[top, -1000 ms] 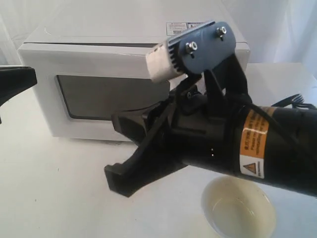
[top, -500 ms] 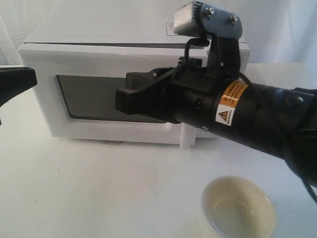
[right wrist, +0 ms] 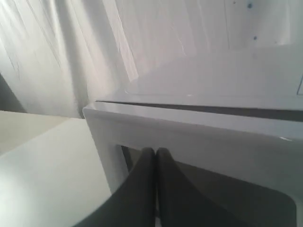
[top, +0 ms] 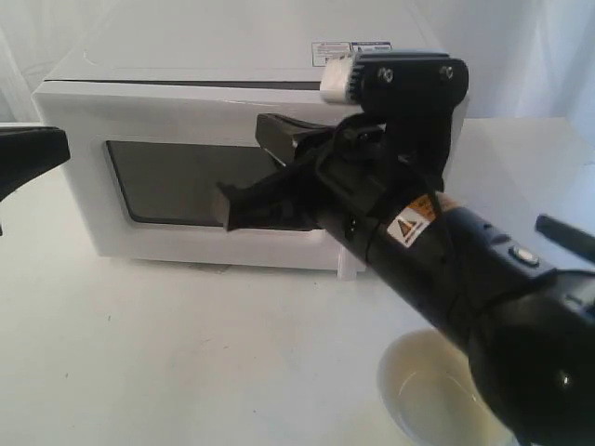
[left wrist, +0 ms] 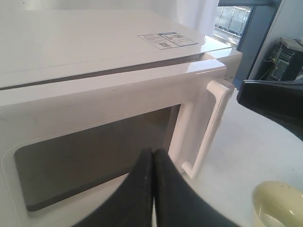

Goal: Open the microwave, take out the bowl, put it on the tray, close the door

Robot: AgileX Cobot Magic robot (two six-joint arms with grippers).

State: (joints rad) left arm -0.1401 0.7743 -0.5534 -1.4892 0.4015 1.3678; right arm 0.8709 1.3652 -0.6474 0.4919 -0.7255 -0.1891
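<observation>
Nearest to us in the exterior view, at about 5 o'clock, the bowl [top: 423, 400] sits upright on the white table [top: 139, 353], out of the oven and partly hidden behind the right arm [top: 446, 279]. That black arm runs up from 4 o'clock towards the centre, crossing in front of the oven's right side. Its right gripper [right wrist: 155, 151] has its fingers pressed together with nothing between them and is held in front of the door [top: 167, 121]. The tips look just short of the panel, but we cannot tell from so close whether they touch.

At 9 o'clock the left gripper [left wrist: 152, 152] comes in from the edge. Its fingers are likewise closed on nothing and are aimed at the dark window [left wrist: 94, 161], near the white bar handle [left wrist: 208, 123].

The door stands slightly ajar at the front of the microwave [top: 204, 56], with a dark gap along its top edge. A sticker [top: 349, 51] lies on the oven's top at 12 o'clock, and a pale curtain [top: 521, 56] hangs behind.
</observation>
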